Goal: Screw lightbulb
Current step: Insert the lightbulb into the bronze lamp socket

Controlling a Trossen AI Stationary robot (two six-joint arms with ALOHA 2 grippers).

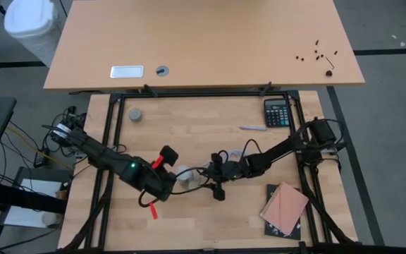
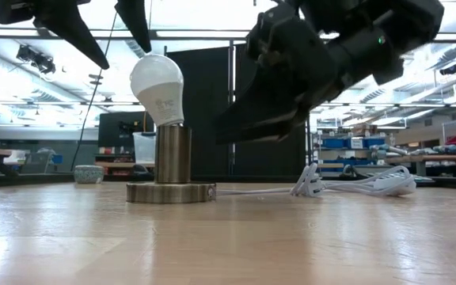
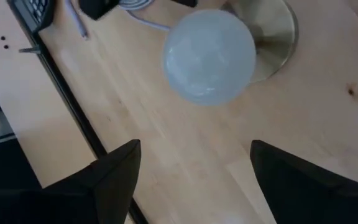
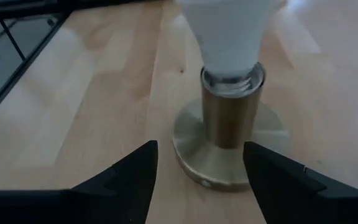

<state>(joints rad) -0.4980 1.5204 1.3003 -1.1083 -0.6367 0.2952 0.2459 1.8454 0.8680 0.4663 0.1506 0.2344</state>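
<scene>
The lightbulb (image 2: 157, 88) sits tilted in the lamp base (image 2: 171, 191) at table centre. The left gripper (image 3: 191, 177) hovers open above it; the right gripper (image 4: 199, 174) is moving, part open, at three o'clock. Straighten the bulb before twisting.

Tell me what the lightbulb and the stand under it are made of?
The lightbulb looks like frosted white plastic or glass: smooth, matte and milky, so which one stays open. Its screw end seems grey metal, with shiny threads. The stand looks like brushed brass-coloured metal, since its base gleams with soft reflections. The cord appears to be white plastic-coated wire.
</scene>
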